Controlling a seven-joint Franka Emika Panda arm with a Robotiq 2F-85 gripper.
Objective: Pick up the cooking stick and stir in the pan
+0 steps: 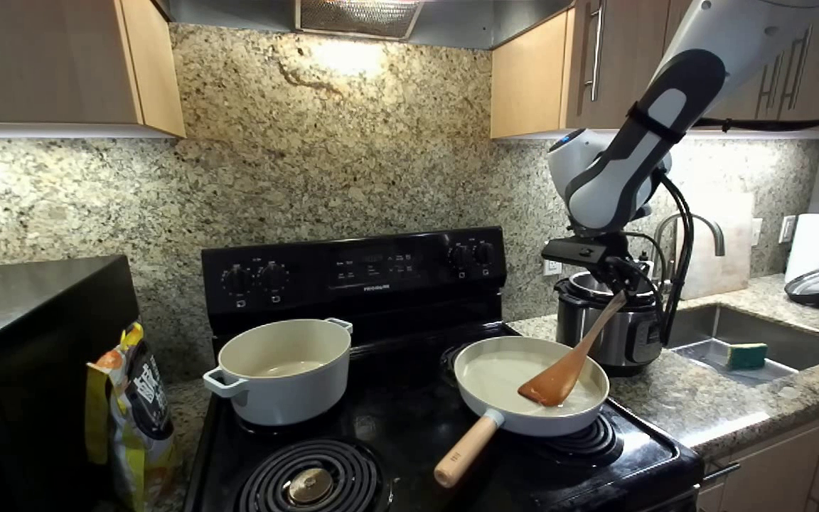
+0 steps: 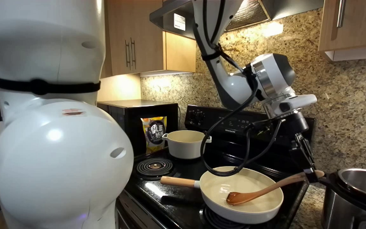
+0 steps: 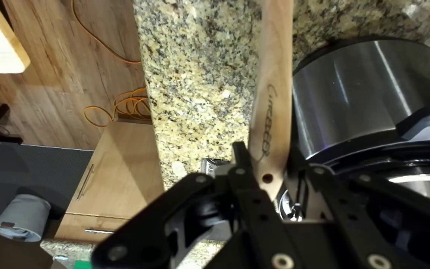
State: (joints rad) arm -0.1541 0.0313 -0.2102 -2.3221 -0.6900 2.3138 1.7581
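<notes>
In the wrist view, the upper edge of the frame cuts off the blade of the cooking stick (image 3: pixel 274 93); the handle shows, with an end hole and lettering that is only partly legible. The handle masks the contact faces of the gripper (image 3: pixel 269 155). In an exterior view, a black cable (image 2: pixel 222 174) crosses the rim of the pan (image 2: pixel 253 181), and the arm (image 2: pixel 62 152) conceals one side of the frame. The steel cooker (image 3: pixel 353 93) is cut off by the wrist view's edge.

The pan stands near the sink-side edge of the stovetop (image 1: pixel 416 419), its handle directed away from that edge. The stick's blade is inside the pan; its shaft slopes up over the rim. Blade contact with the pan floor cannot be confirmed. The white pot (image 1: pixel 278 391) occupies the rear corner farthest from the sink (image 1: pixel 772 331).

The forearm (image 1: pixel 672 107) slants down from the frame's upper edge. The gripper points downward beside the cooker, close to the stovetop's sink-side edge. The jaws stand at handle width and hold the stick near its upper end.
</notes>
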